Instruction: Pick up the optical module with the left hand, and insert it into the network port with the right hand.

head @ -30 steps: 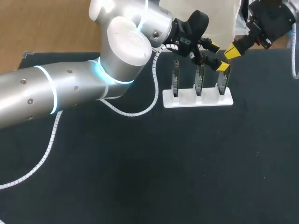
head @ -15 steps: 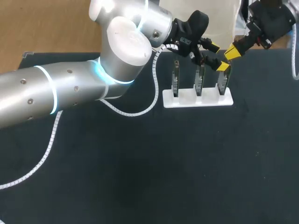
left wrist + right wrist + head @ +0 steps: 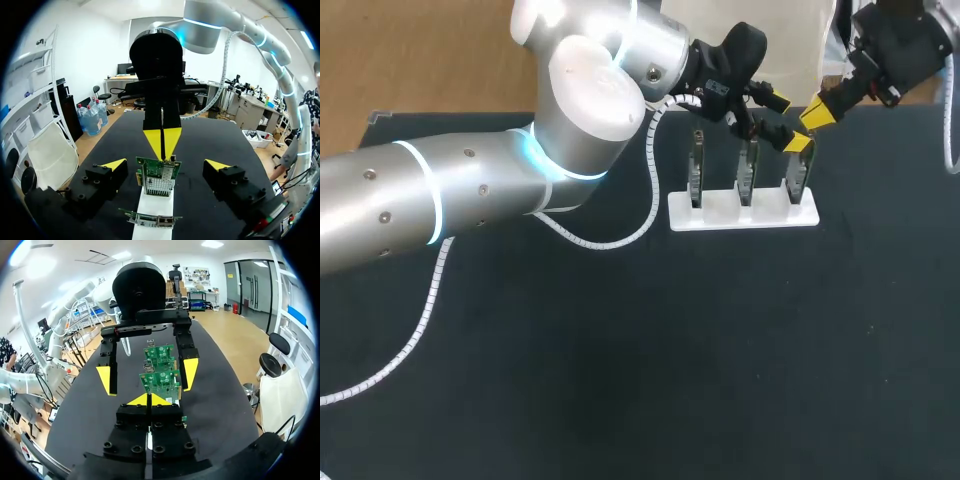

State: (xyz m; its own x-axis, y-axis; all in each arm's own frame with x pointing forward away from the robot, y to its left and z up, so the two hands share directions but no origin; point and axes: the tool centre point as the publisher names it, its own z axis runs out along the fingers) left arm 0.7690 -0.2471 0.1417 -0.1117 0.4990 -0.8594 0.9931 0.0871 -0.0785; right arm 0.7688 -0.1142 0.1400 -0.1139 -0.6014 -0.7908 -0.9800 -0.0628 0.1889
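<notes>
The left gripper, fingers apart, straddles the end network card on the white rack. The right gripper, tips pressed together, sits at that card's top edge. Best to square up with the network port before pushing. I cannot make out any optical module; the tips may hide it.

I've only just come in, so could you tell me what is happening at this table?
Two robot arms meet over a white rack holding three upright green circuit boards on the black table. The left gripper is open, its yellow-tipped fingers straddling the end board. The right gripper, tips shut together, sits at that board's top edge. No optical module is clearly visible.
</notes>
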